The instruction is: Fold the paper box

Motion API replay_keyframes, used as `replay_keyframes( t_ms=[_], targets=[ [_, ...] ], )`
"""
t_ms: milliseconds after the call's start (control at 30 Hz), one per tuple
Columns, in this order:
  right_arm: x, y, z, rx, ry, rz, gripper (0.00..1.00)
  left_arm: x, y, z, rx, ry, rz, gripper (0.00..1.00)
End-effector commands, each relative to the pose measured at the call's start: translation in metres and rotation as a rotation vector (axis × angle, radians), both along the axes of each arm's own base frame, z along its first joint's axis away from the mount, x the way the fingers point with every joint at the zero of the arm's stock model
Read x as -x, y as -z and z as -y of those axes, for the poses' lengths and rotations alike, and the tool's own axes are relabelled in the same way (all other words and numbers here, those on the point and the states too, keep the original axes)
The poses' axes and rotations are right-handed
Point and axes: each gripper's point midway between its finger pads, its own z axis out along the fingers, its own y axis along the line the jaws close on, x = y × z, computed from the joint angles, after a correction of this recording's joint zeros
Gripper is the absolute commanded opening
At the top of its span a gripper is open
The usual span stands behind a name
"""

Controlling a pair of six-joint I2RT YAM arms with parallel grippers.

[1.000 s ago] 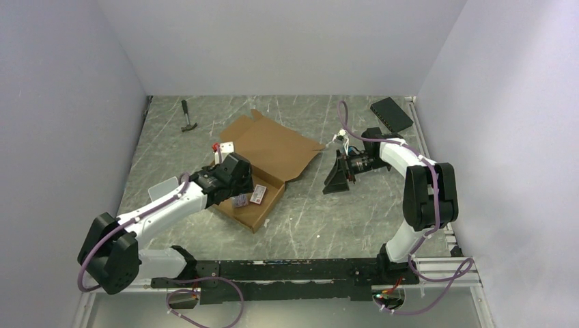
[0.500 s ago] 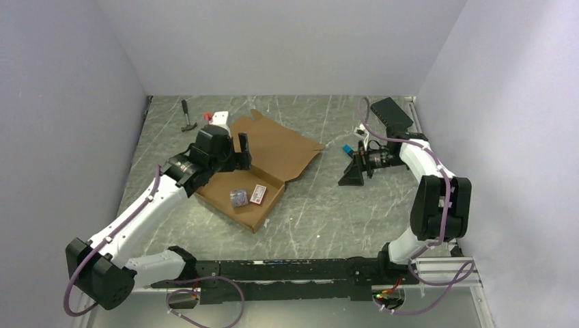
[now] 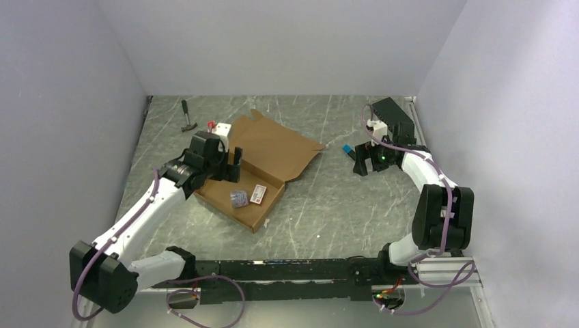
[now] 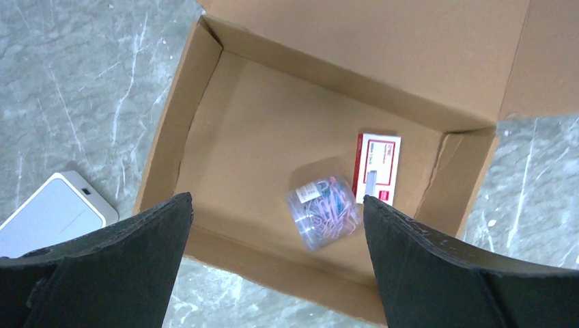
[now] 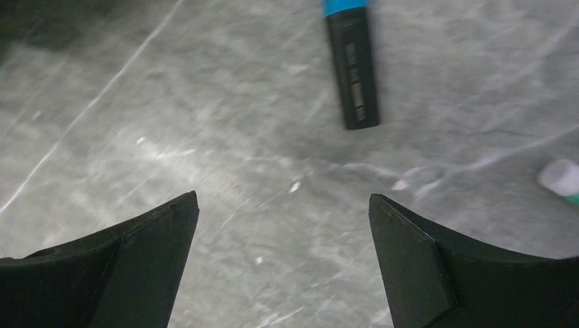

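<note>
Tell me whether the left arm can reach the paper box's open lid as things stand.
Probably yes: the left gripper hangs open over the paper box, and nothing stands between it and the lid.

One paper box (image 3: 273,147), one clip tub (image 4: 322,212), one packet (image 4: 375,167), one hammer (image 3: 187,117), one marker (image 5: 353,68), one black box (image 3: 396,113), one white slab (image 4: 54,213).

The plain brown corrugated cardboard box (image 4: 239,137) runs off the left wrist view's top and right edges, so its lid shows only in part. A flat white rounded slab (image 4: 58,212) is cut by the left edge and partly hidden behind the left gripper (image 4: 276,201). The clear packet of coloured paper clips (image 4: 322,212) is sharp. In the blurred right wrist view, a black pen with a blue end (image 5: 355,68) leaves the top edge, and a small white thing (image 5: 561,176) at the right edge cannot be identified.
</note>
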Motion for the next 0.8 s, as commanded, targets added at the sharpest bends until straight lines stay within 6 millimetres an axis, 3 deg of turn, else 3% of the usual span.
replay_keyframes(
  t_ms=[0, 233, 600, 767],
  targets=[
    [-0.052, -0.008, 0.025, 0.158, 0.226, 0.125, 1.0, 0.011, -0.02, -0.003, 0.013, 0.087, 0.125, 1.0],
    [-0.068, 0.019, 0.007, 0.228, 0.193, 0.037, 0.98, 0.027, -0.041, -0.006, 0.051, 0.142, 0.261, 0.99],
    [-0.089, 0.044, 0.006, 0.245, 0.171, -0.046, 0.88, 0.025, -0.034, -0.006, 0.036, 0.14, 0.235, 1.0],
    [-0.096, 0.054, -0.002, 0.213, 0.139, -0.08, 0.79, 0.024, -0.032, -0.007, 0.03, 0.137, 0.229, 0.99]
  ],
)
